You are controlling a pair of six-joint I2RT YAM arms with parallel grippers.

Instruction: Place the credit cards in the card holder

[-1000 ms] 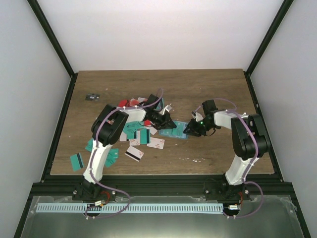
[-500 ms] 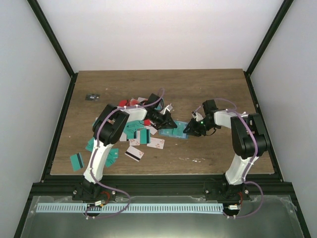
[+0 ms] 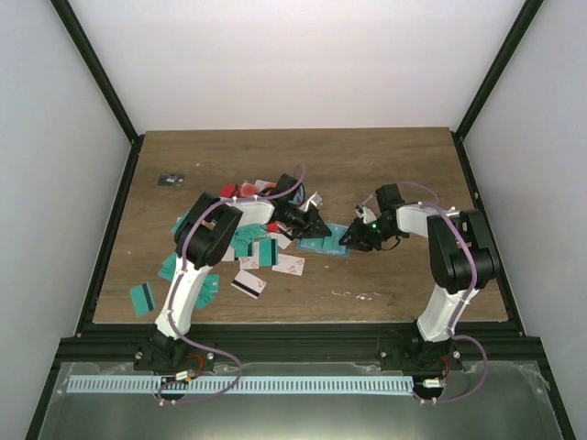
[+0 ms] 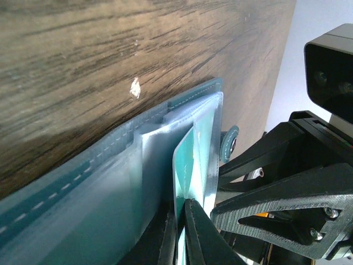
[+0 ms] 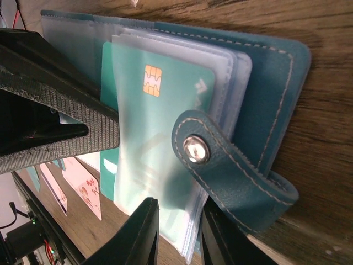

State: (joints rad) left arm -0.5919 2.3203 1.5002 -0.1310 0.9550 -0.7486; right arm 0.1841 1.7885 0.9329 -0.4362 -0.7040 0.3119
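Left jaws pinched on teal card, its tip inside card holder pocket (mid surface). Right jaws, just to the right, nip holder's clear sleeves.

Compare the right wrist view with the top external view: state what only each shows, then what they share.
Only the right wrist view: the gold chip on the teal card among the clear sleeves, and the snap strap with its metal button. Only the top external view: a small dark object at the far left. Shared: the loose credit cards on the table, the card holder, the left gripper gripping the teal card, and the right gripper at the holder's edge.
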